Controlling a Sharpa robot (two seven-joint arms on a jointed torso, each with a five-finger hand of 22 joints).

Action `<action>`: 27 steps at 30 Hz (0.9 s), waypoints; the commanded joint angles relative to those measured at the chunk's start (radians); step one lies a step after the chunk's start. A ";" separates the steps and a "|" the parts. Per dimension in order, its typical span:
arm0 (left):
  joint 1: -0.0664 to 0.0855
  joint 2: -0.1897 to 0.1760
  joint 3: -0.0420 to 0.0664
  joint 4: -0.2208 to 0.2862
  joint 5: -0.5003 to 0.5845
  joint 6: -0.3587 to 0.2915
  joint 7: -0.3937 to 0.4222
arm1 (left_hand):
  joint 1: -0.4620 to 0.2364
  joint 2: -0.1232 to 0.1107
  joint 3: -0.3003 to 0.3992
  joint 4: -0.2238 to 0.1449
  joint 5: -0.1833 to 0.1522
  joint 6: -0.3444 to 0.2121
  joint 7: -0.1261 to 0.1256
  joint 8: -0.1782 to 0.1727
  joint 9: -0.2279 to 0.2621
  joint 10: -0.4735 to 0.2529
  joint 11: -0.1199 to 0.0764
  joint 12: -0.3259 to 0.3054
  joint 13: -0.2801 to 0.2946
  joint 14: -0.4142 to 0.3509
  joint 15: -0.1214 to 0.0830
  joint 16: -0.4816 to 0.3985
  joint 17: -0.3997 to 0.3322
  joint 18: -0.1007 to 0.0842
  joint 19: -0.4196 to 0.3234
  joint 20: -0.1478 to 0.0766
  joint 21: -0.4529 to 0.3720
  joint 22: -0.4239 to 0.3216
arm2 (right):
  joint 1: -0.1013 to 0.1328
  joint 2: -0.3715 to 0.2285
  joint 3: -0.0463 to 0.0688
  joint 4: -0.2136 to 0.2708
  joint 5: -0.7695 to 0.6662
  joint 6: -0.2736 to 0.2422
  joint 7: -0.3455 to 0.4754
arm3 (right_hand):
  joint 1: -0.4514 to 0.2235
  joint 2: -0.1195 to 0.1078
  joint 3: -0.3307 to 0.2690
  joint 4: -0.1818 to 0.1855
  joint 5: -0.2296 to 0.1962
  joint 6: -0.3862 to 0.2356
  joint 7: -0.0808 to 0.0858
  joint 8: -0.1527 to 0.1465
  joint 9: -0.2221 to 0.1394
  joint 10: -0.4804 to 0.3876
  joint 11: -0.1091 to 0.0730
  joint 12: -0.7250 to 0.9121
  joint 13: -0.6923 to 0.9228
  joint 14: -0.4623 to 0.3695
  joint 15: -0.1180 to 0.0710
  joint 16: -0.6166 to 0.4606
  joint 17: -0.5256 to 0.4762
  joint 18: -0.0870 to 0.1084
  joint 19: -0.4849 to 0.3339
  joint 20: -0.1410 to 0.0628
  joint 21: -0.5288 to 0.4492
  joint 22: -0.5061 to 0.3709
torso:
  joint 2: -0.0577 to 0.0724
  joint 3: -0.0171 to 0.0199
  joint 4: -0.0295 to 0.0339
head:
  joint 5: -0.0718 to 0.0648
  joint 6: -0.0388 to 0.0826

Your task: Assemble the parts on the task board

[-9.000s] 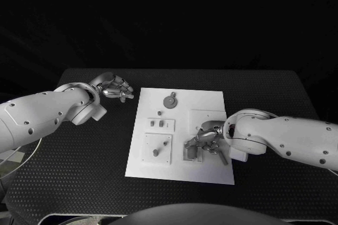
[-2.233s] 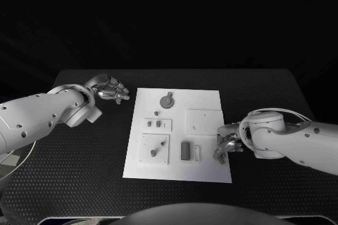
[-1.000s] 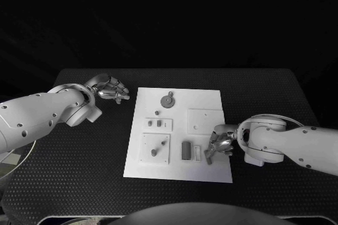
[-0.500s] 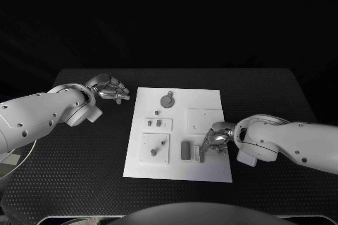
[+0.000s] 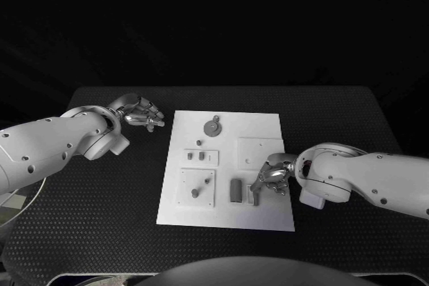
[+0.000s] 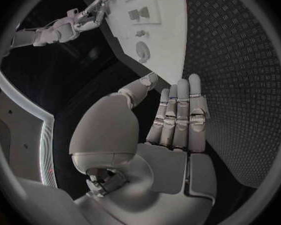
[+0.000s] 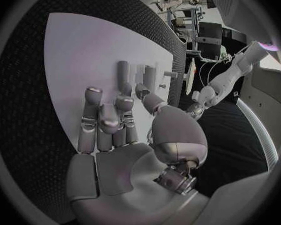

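The white task board lies in the middle of the black table. My right hand hovers over its lower right part and pinches a grey bar that hangs down at the fingertips. This bar is just right of another dark bar lying in a tray on the board. In the right wrist view the held bar sticks out beyond the fingers. My left hand is off the board beyond its upper left corner, holding nothing, with its fingers stretched out side by side.
A round disc part lies near the board's far edge. Small pieces sit in a block at the left, and two pegs stand on a square plate below. A raised white square lies just beyond my right hand.
My right hand has carried the grey bar leftward from the board's right edge to beside the lying bar. The left arm has stayed where it was.
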 commanded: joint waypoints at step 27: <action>0.001 -0.004 0.000 0.007 -0.002 0.020 -0.002 | 0.002 0.004 0.002 0.006 0.004 -0.007 -0.002 0.006 -0.001 0.000 0.006 0.001 -0.002 0.008 0.002 -0.008 0.003 0.014 0.007 0.001 -0.004 0.002 | -0.010 0.009 -0.005 0.005 -0.341 0.215 -0.063 | -0.248 -0.069 0.055 0.188 -0.006 0.030 -0.007 0.004 0.002 0.004 -0.017 0.021 0.004 0.003 -0.020 0.019 0.010 0.007 0.019 -0.019 -0.004 0.020 | 0.000 0.0002 0.0000 | 0.003 -0.001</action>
